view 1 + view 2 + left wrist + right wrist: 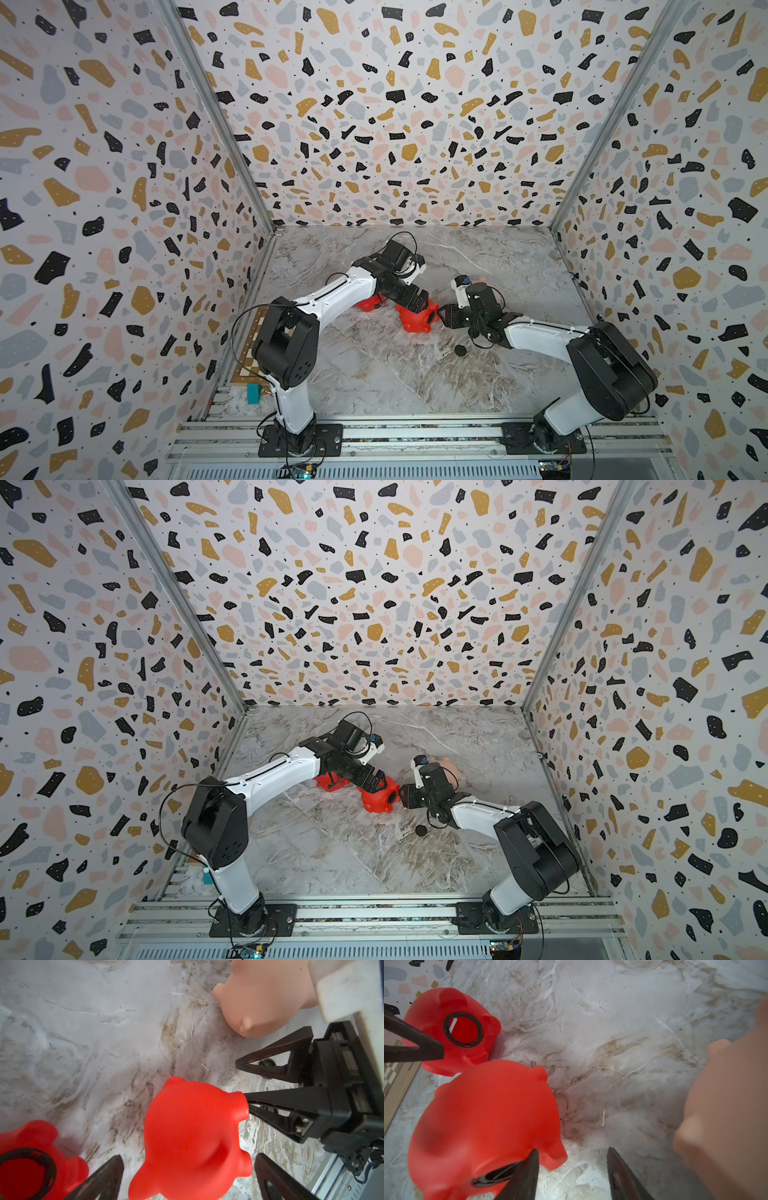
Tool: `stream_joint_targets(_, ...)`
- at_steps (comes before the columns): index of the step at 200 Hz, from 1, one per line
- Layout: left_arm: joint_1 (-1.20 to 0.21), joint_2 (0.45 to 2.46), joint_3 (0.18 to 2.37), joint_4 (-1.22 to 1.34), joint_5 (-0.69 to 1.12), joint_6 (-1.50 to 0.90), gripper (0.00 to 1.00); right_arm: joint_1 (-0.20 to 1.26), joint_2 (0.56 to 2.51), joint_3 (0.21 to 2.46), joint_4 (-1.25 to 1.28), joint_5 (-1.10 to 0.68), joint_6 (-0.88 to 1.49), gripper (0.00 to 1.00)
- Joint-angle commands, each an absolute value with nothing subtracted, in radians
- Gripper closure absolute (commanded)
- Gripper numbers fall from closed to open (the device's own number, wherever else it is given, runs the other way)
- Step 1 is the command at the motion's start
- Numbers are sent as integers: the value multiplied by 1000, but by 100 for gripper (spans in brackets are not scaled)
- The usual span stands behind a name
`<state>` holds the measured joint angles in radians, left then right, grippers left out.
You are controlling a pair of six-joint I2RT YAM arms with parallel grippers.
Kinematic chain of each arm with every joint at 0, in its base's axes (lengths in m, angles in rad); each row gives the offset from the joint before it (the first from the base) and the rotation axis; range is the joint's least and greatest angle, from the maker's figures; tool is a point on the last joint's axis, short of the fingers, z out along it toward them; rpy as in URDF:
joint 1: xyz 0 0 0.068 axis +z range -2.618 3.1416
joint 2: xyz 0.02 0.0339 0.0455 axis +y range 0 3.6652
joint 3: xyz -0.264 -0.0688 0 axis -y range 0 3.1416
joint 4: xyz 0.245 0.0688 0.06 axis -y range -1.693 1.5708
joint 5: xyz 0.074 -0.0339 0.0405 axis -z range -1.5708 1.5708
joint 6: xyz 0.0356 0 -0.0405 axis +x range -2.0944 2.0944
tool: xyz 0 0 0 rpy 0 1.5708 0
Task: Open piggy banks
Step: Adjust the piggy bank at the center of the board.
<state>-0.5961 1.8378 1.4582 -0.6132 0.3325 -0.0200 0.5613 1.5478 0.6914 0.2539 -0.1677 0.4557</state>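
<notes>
**A:** Second pig on the block, I reckoned! The far red piggy bank [446,1028] lay tipped over with its belly hole gaping, and a loose black plug [460,350] sat on the desk [374,382] by the right arm.

**B:** And the near red piggy bank [193,1136]?

**A:** Mid-desk, just beside its twin. The left gripper [417,300] was spread wide, one finger on each side of it, not squeezing. The right gripper [573,1149] stood half parted and empty, one tip right at the black fitting [496,1176] on that pig's underside.

**B:** So what did the next move need?

**A:** The left to clamp the body, I'd say, and the right to get purchase on that fitting and work it out. I couldn't tell whether a plug was seated there.

**B:** Any view earning its keep?

**A:** Only the wrist views showed the open hole. Only the top views showed the plug lying clear on the desk. The peach piggy bank [451,771] lay behind the right wrist, plain in a top view. I couldn't make out its plug in any view.
</notes>
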Motion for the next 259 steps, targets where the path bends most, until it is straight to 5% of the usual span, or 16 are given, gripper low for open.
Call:
stream_joint_targets(1, -602, 1897, 1508, -714, 350, 8, 1, 566, 1546, 721, 271, -176, 468, 46)
stream_joint_targets(120, -658, 2014, 1588, -790, 301, 3, 0, 565, 1536, 714, 264, -178, 465, 46)
stream_joint_targets(198, -658, 1946, 1465, -740, 353, -86, 10, 486, 1365, 614, 225, -297, 522, 46)
stream_joint_targets(259, -659, 1886, 1361, -689, 362, -252, 9, 485, 1307, 511, 370, -503, 726, 60)
